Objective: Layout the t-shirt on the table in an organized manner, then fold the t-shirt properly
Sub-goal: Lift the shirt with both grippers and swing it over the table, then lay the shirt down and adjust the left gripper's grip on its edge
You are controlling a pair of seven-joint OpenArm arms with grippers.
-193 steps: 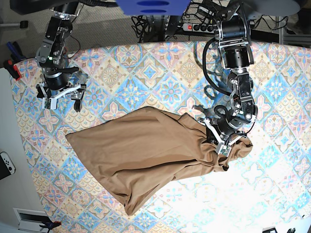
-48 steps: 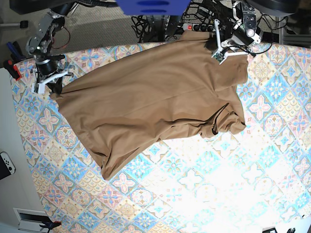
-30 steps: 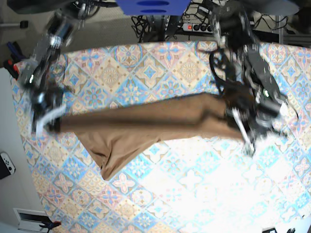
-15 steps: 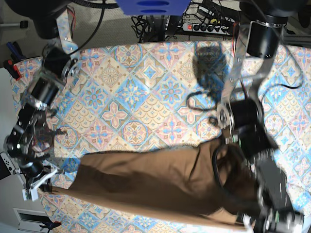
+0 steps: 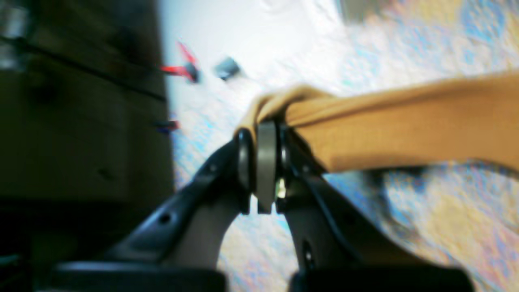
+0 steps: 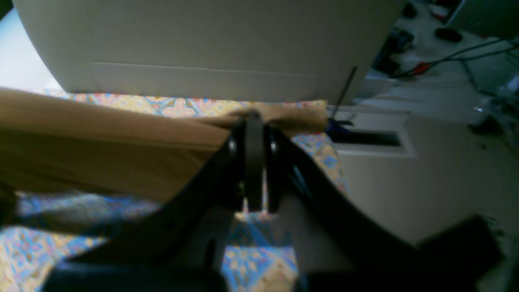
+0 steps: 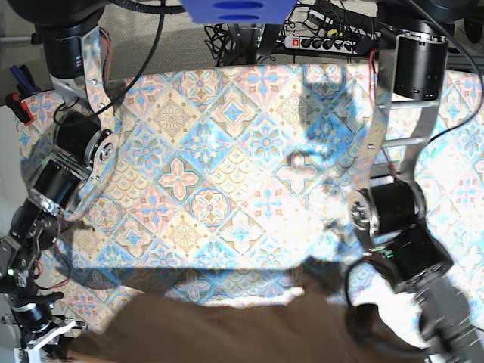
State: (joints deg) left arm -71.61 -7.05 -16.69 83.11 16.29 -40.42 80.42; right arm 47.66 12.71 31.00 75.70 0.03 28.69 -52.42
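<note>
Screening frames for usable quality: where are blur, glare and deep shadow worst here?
Left wrist view: soft throughout, the t-shirt smeared, the table pattern washed out, white glare up top, left side dark. Right wrist view: left gripper's opposite, the right gripper, reads fairly sharp; foreground sinks into shadow. Base view: the cloth's edge blurs at the bottom, arm shadows cross the tiles, bright patch mid-table.

My base camera looks straight down on the table (image 7: pixel 227 174) from high above, both arms reaching toward the frame's bottom edge. Each wrist camera sits close behind its own jaws, looking along them: the left gripper (image 5: pixel 265 134) and right gripper (image 6: pixel 253 125). All three views share the t-shirt (image 7: pixel 227 333) and patterned cloth.
</note>
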